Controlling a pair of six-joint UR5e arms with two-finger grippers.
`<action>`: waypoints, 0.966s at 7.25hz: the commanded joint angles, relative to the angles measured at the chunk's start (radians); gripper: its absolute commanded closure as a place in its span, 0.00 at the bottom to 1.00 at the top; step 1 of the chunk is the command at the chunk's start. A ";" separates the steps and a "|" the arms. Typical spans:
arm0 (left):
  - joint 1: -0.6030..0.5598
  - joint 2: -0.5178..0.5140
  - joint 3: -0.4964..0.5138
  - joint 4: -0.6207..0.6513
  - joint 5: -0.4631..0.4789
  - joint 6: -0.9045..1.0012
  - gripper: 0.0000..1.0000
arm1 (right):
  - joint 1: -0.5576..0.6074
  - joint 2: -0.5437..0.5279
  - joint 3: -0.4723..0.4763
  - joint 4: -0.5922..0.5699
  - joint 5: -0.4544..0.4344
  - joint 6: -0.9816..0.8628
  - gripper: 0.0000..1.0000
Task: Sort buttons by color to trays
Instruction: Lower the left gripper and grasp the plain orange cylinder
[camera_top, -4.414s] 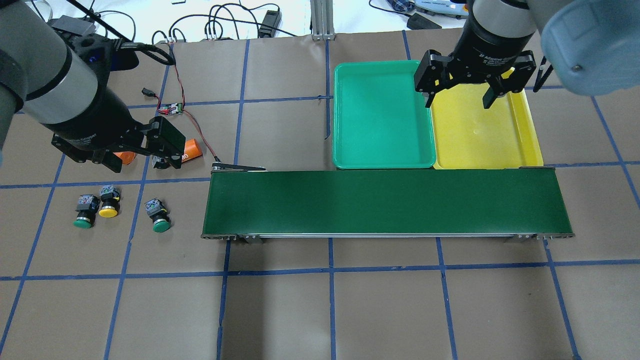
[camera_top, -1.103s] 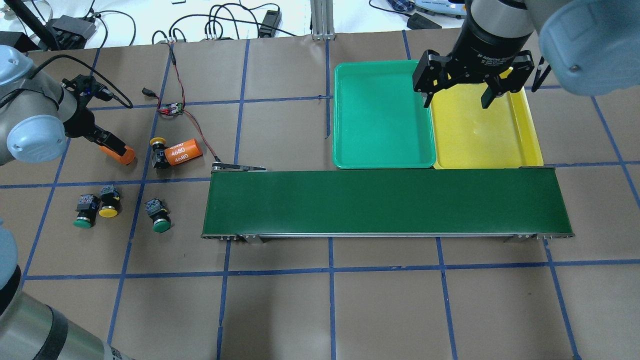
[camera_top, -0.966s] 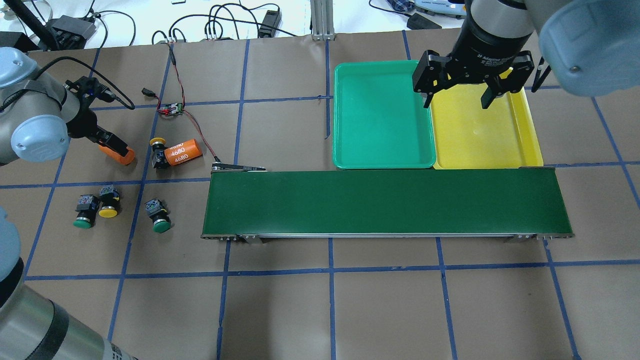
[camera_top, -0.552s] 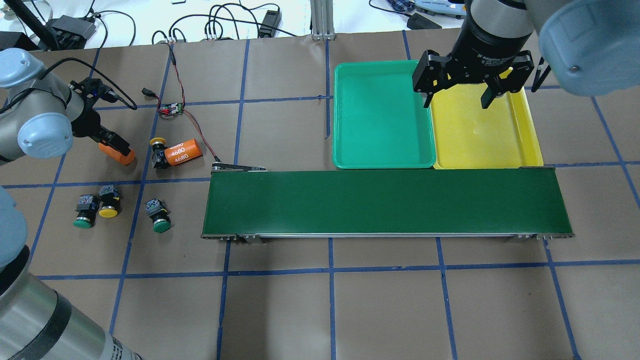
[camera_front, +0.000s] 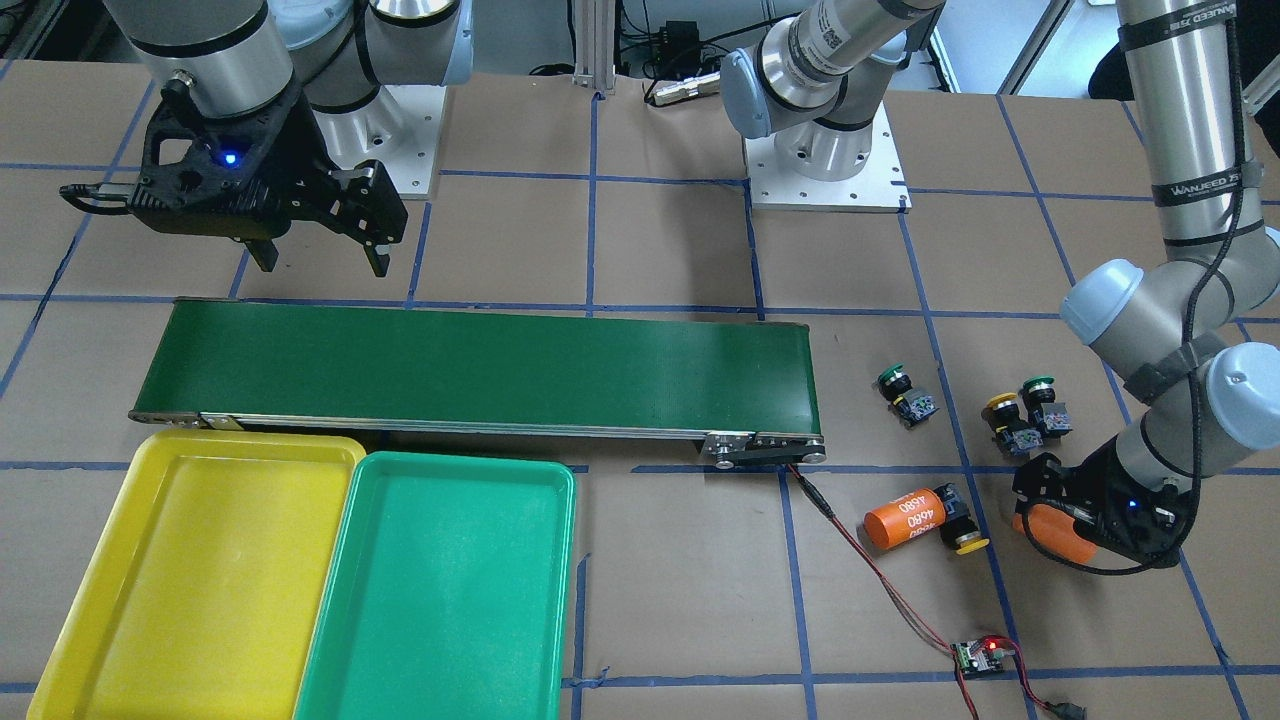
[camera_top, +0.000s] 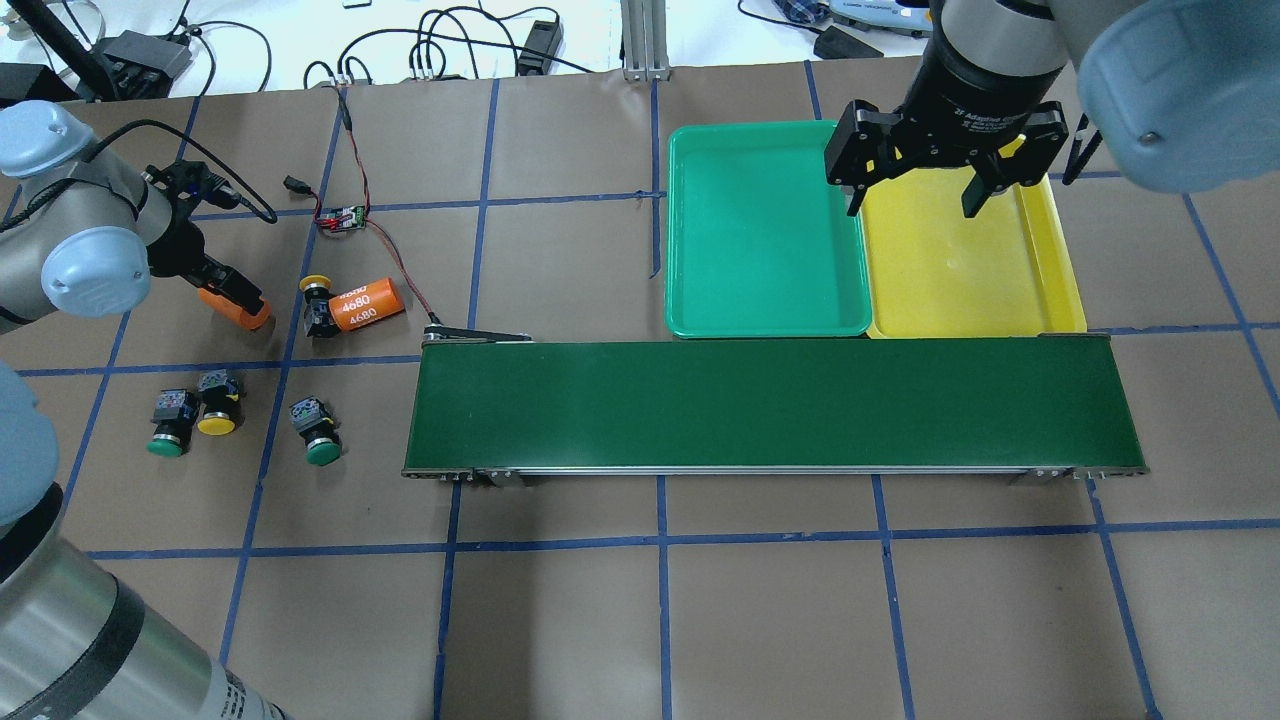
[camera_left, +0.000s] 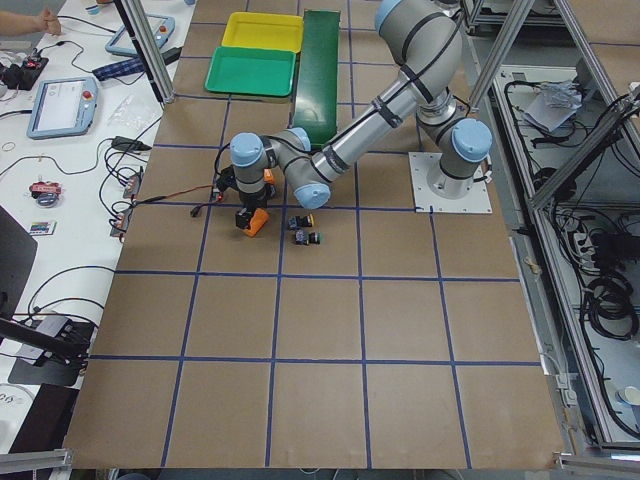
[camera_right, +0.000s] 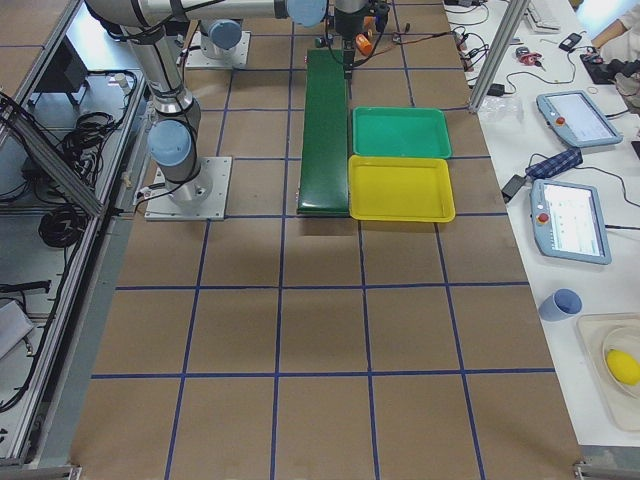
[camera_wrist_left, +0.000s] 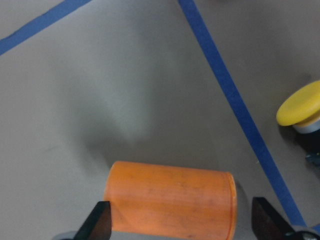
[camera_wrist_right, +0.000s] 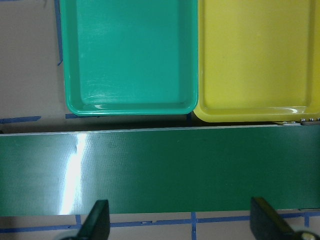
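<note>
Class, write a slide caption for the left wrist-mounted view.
Open left gripper straddles an orange cylinder; yellow button nearby.

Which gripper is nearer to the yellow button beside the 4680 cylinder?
Left. The left gripper is close beside that yellow button; the right gripper is far away, at the conveyor's other end.

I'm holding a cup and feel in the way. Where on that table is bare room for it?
Bare: the table on the robot's side of the conveyor belt, and the patch between the small circuit board and the green tray. Crowded: past the belt's left end, where buttons, orange cylinders and the left gripper cluster.
</note>
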 joint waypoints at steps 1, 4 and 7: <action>0.000 -0.008 0.013 0.002 0.009 0.003 0.00 | -0.003 0.000 0.000 0.001 -0.001 0.000 0.00; -0.001 -0.008 0.025 -0.005 0.018 0.003 0.00 | 0.000 -0.002 0.000 0.001 -0.002 0.000 0.00; -0.001 -0.025 0.025 -0.002 0.015 0.006 0.00 | 0.000 -0.002 0.000 0.000 0.000 0.000 0.00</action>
